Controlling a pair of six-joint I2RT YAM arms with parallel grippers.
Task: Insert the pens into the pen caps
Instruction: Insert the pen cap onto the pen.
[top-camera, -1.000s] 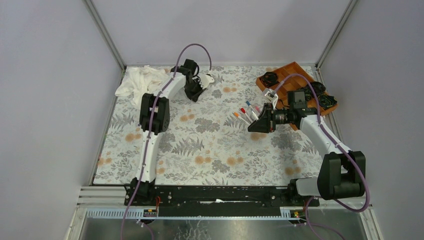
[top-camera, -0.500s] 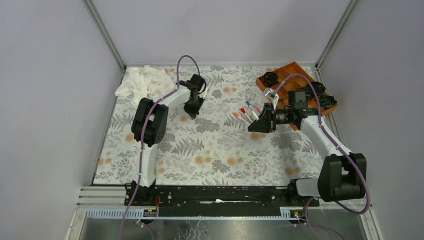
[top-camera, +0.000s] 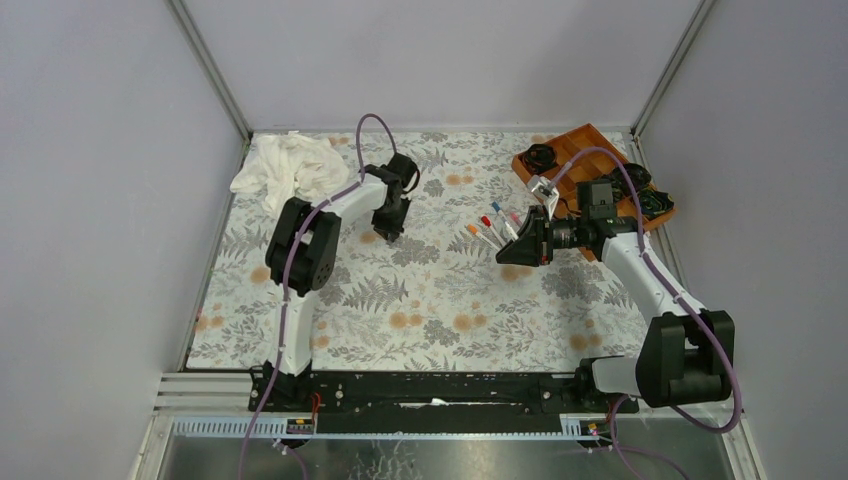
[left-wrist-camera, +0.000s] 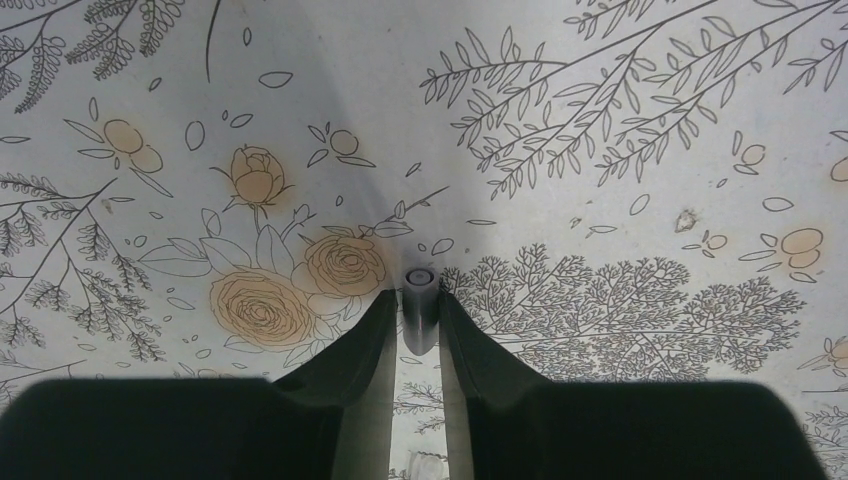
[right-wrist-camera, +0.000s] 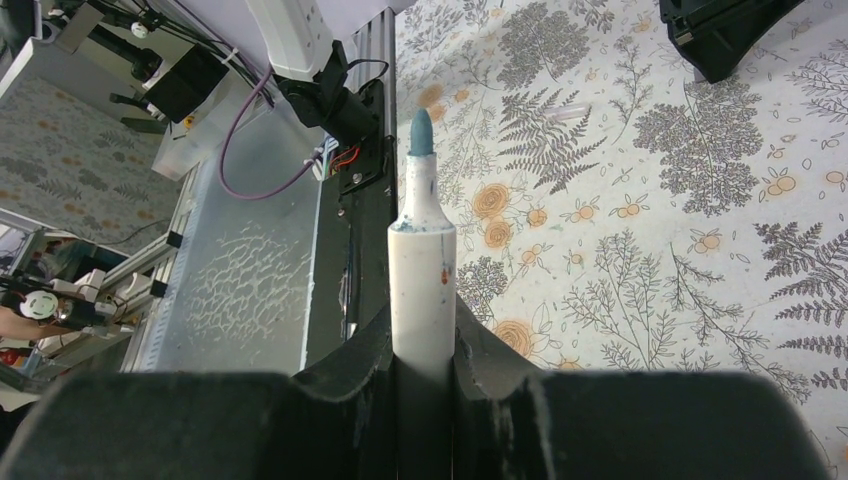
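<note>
The pen (right-wrist-camera: 421, 260), a white barrel with a blue-green tip, projects straight ahead from the right gripper (right-wrist-camera: 422, 328), whose fingers are clamped on the barrel. A small pen cap (left-wrist-camera: 418, 312) stands between the fingertips of the left gripper (left-wrist-camera: 418, 298); whether they pinch it cannot be told. Loose pens (top-camera: 490, 226) lie just beside the right gripper's tip on the floral cloth (top-camera: 430, 300).

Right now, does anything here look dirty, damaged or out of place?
The uncapped pen clamped in the right gripper has blue ink smears and an orange speck on its white barrel. A white cloth lies crumpled in the far left corner.
</note>
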